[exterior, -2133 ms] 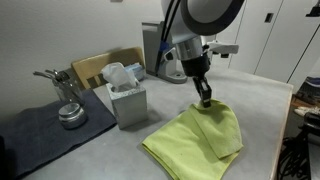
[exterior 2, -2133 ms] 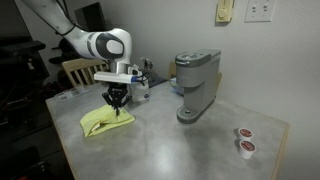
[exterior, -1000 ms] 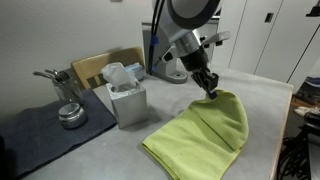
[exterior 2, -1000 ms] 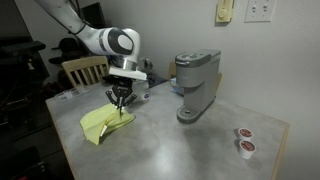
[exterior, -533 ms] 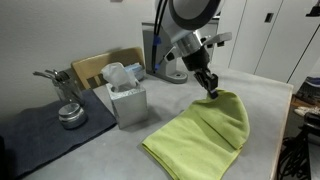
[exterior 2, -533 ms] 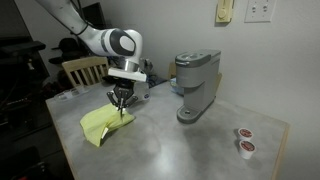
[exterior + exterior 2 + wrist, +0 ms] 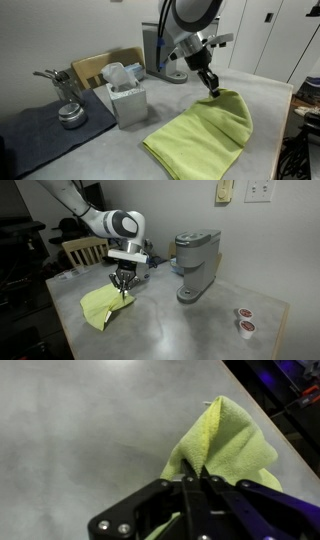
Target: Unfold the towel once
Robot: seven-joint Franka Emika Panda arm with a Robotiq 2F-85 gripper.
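Gripper [image 7: 212, 91] jaws pinched towel [image 7: 198, 135] corner above grey table [image 7: 110, 155]; rest of towel lay spread near white box [image 7: 128, 102]

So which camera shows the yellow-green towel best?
An exterior view: the towel lies whole and large, one edge pinched in the tool. In an exterior view the towel looks small; the wrist view shows only the pinched peak.

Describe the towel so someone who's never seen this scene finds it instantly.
On the grey table, look under the robot arm's gripper: the towel is the cloth lying there, with one edge lifted and pinched in the gripper. It is the only lime yellow-green item, bigger than the white box and brighter than the dark grey mat nearby.
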